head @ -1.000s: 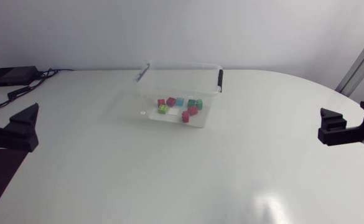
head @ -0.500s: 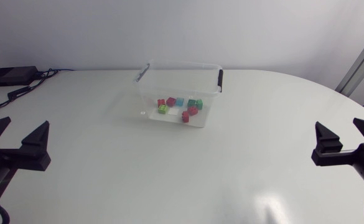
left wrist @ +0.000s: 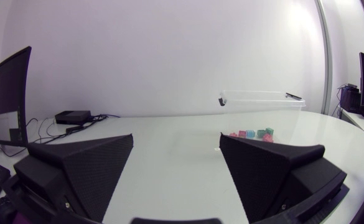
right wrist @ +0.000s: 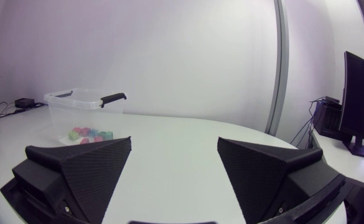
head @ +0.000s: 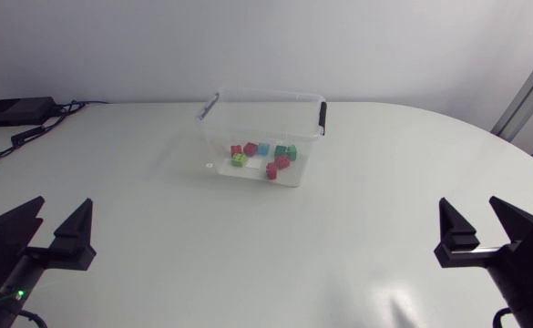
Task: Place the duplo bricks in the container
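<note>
At upper centre of the head view, clear container (head: 261, 137) with red, green and blue duplo bricks (head: 264, 157) inside. At the lower corners, left gripper (head: 63, 208) and right gripper (head: 471, 208), jaws spread wide, holding nothing. Only in the wrist views: bricks seen sideways through the container wall, well ahead of each gripper. Against the earlier frames: both grippers lower in frame, container unmoved.

desk (head: 275, 255): white, glossy, rounded far edge | wall (head: 339, 46): plain white, bare, beyond the desk ahead of left end effector (head: 63, 206) | grey upright post (right wrist: 282, 62) against wall, ahead of right end effector (head: 469, 208) | light: soft, even; one glare patch (head: 394, 299) on desk near right end effector
</note>
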### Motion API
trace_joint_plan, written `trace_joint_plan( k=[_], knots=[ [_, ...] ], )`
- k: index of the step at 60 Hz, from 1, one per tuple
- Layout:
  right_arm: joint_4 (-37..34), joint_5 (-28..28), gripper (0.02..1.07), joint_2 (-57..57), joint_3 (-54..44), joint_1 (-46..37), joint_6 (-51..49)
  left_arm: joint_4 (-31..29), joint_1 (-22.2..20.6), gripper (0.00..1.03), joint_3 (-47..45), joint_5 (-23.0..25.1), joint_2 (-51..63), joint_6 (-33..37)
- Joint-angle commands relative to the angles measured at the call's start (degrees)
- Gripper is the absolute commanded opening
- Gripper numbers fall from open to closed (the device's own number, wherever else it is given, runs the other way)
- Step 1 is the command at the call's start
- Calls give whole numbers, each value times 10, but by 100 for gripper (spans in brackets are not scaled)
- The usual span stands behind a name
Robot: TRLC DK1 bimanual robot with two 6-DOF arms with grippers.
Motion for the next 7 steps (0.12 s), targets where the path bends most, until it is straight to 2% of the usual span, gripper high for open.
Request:
trace_joint_plan(
  k=[1,7],
  knots=[
    [12,-6,102,-14,-22,4,25,13,5,98,-21,8,-11,-24],
    [12,-6,102,-14,-22,4,25,13,5,98,-21,8,-11,-24]
  ],
)
